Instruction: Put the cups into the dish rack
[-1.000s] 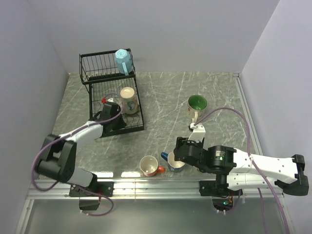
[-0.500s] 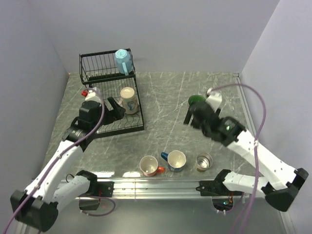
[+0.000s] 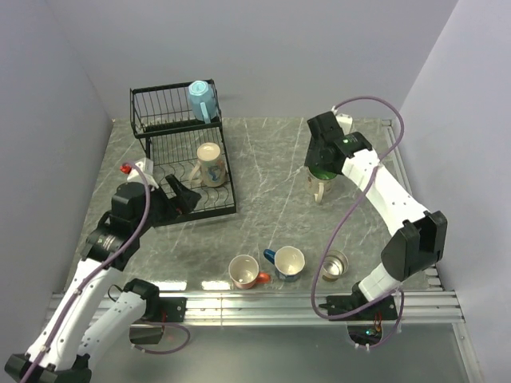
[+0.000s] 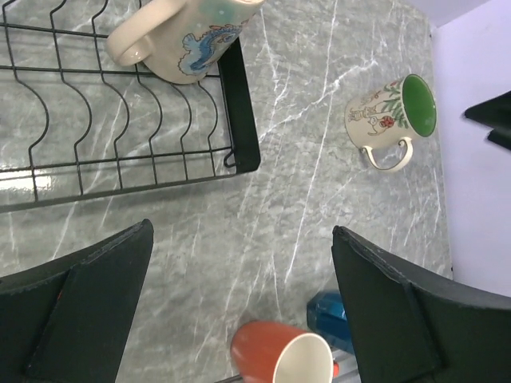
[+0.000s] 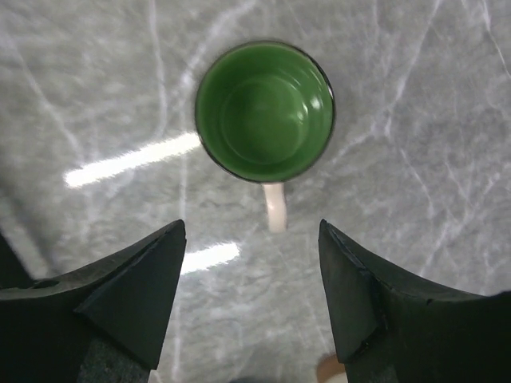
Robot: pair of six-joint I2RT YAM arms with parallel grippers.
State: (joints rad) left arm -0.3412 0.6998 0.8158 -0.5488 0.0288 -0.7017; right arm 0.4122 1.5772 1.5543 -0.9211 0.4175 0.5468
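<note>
Right gripper: jaws apart, empty, hanging right over the green-lined cream mug. That mug is upright, handle toward the near edge, in the back-right part of the bench.

Left gripper: jaws apart, empty, above the bench by the dish rack's near side. Rack sits in the back-left corner.

- Upper shelf: light blue mug.
- Lower tier: cream mug upside down.
- Near edge, in a row: orange-red mug, dark blue mug, metal cup.

Black rack; light blue mug; blue-printed cream mug; green-lined cream mug with floral print; grey white-veined table.
</note>
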